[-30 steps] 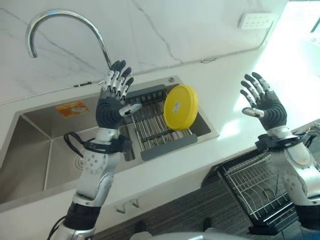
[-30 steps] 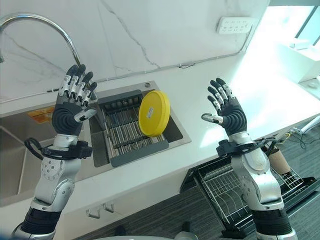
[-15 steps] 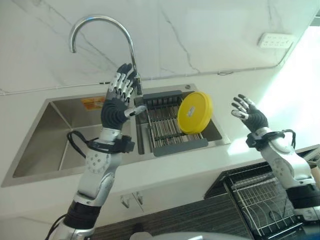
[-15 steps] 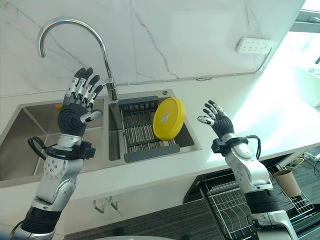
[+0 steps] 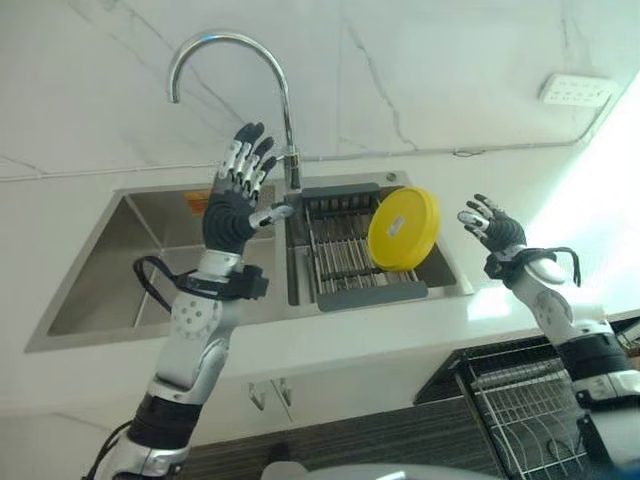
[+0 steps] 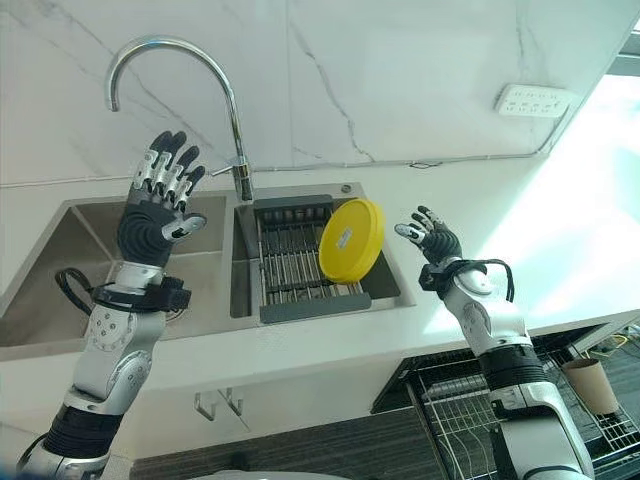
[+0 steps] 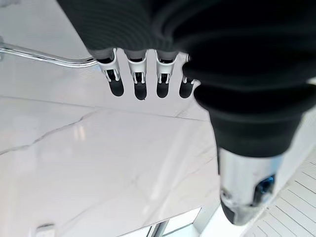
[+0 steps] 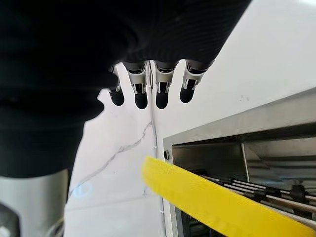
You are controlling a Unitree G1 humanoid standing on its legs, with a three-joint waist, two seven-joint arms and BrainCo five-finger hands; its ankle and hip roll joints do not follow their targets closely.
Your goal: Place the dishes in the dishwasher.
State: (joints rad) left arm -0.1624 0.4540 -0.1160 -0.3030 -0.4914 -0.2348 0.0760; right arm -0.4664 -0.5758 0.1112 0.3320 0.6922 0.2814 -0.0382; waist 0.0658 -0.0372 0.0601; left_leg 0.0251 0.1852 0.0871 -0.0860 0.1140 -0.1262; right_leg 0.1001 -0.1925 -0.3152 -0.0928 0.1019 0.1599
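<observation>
Yellow plate (image 6: 352, 240) stands on edge in the sink rack (image 6: 300, 270) — judged light, rigid, slick; best pinched at its upper rim; right hand (image 6: 432, 232) nearby, left hand (image 6: 158, 210) raised, both spread and empty.

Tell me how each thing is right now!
Round yellow plate: propped on edge in the grey sink rack.
Curved chrome tap: no water visible.
Wire dishwasher rack: pulled out.
Left hand: raised, open, empty.
Right hand: open, empty, beside the plate.
</observation>
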